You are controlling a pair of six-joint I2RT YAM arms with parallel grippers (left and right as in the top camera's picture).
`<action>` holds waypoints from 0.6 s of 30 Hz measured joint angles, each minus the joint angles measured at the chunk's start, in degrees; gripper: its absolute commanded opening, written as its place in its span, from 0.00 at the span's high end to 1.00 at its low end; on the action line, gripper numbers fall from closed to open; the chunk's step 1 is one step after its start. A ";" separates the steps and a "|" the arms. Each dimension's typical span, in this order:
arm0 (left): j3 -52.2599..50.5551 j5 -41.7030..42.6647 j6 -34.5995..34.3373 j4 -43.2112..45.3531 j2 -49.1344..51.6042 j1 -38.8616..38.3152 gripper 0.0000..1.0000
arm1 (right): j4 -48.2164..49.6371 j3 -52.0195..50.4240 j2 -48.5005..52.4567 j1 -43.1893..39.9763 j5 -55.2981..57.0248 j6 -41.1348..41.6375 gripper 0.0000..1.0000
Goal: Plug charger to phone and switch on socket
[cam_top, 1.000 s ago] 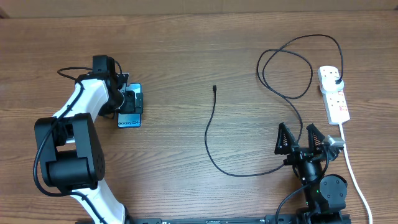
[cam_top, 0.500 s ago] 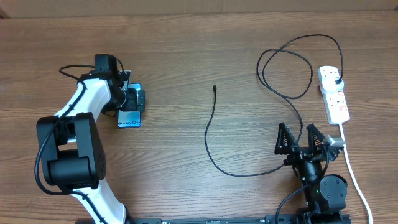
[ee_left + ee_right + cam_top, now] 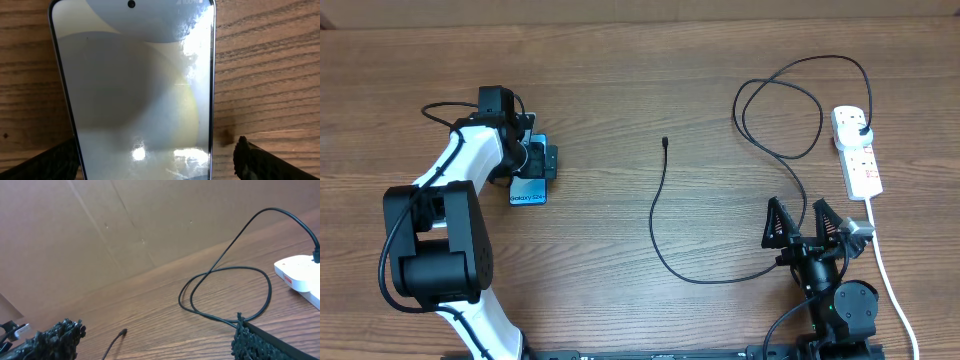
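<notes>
The phone (image 3: 527, 190) lies flat at the table's left, its lit screen up, and it fills the left wrist view (image 3: 135, 85). My left gripper (image 3: 535, 158) hovers over its far end, open, with one finger (image 3: 257, 160) on each side of the phone (image 3: 55, 162) and nothing gripped. The charger's plug tip (image 3: 665, 142) lies loose mid-table. Its thin black cable (image 3: 665, 250) curves down, then loops up to the adapter (image 3: 861, 129) in the white socket strip (image 3: 860, 160). My right gripper (image 3: 804, 222) stands open near the front right, with the plug tip (image 3: 123, 331) between its fingers' sightline.
The socket strip's thick white cord (image 3: 885, 270) runs down the right edge past my right arm's base (image 3: 840, 300). The charger cable forms a double loop (image 3: 225, 290) just ahead of the right gripper (image 3: 157, 337). A cardboard wall (image 3: 125, 225) stands behind the table.
My left arm has shifted slightly to the right over the phone. The right arm, cable and socket strip have not moved.
</notes>
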 measured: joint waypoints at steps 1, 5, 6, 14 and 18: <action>0.00 0.00 0.00 0.00 0.00 0.00 0.00 | 0.00 0.00 0.00 0.00 -0.02 -0.02 0.00; -0.24 -0.04 0.00 0.57 0.00 0.00 0.00 | 0.02 0.00 0.00 0.00 -0.02 0.02 0.00; -0.37 -0.13 0.00 0.87 0.00 0.00 0.00 | 0.00 0.00 0.00 0.00 -0.02 0.00 0.00; -1.16 -0.68 0.02 2.05 -0.28 -0.02 0.05 | 0.00 0.00 0.00 0.00 0.00 0.00 0.00; -1.20 -1.03 -0.02 2.21 -0.28 0.00 0.16 | -0.02 0.00 0.00 0.00 0.00 0.00 0.00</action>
